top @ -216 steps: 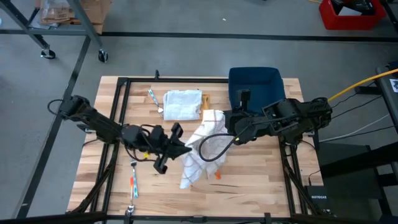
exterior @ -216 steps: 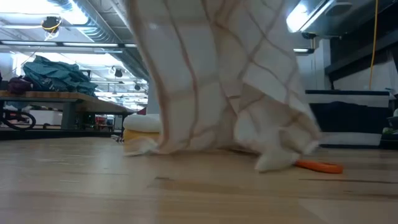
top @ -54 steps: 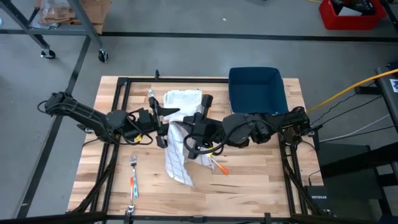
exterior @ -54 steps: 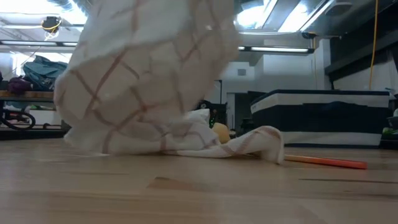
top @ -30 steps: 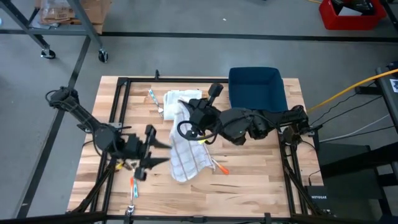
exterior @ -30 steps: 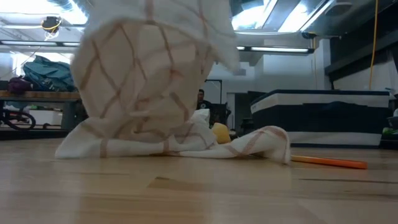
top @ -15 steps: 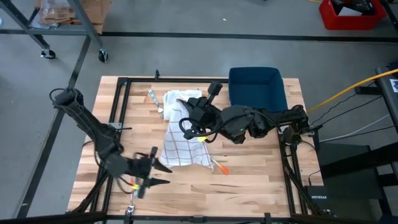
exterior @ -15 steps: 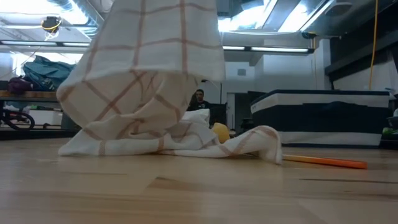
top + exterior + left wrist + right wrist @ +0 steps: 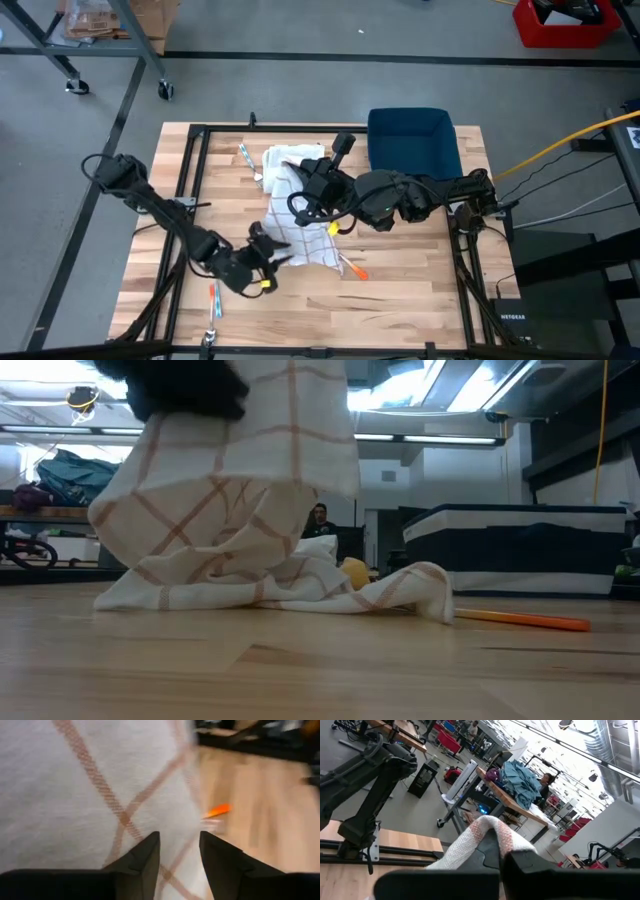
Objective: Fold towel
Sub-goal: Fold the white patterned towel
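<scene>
My right gripper (image 9: 305, 183) pinches the checked towel (image 9: 295, 232) up at its far end; the cloth trails toward my left gripper (image 9: 268, 254), spread open against its near edge.

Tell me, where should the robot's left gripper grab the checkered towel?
Probably the towel's loose lower corner nearest the left gripper, coming in low from the left. The right gripper already holds the top, so that hanging edge is free to pinch.

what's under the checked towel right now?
An orange-handled utensil pokes out from under the checked towel on the table; the low view shows something yellow behind it. The rest underneath is covered.
</scene>
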Robot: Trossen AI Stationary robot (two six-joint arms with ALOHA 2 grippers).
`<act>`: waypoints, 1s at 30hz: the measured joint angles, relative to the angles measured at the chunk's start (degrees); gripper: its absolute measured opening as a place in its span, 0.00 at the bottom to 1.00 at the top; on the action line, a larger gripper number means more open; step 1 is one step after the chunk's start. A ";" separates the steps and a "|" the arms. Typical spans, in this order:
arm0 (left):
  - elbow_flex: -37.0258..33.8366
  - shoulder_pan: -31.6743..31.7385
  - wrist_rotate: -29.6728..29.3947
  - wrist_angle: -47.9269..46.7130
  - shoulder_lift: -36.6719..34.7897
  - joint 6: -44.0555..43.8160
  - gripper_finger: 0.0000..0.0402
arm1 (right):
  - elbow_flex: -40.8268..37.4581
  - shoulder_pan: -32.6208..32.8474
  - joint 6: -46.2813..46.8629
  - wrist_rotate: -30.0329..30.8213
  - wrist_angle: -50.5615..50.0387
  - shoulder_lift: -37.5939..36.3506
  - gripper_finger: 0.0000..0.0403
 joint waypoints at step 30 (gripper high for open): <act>0.42 0.51 -0.93 6.84 -2.38 -10.55 0.11 | 0.00 0.02 0.52 -0.02 -0.40 0.00 0.00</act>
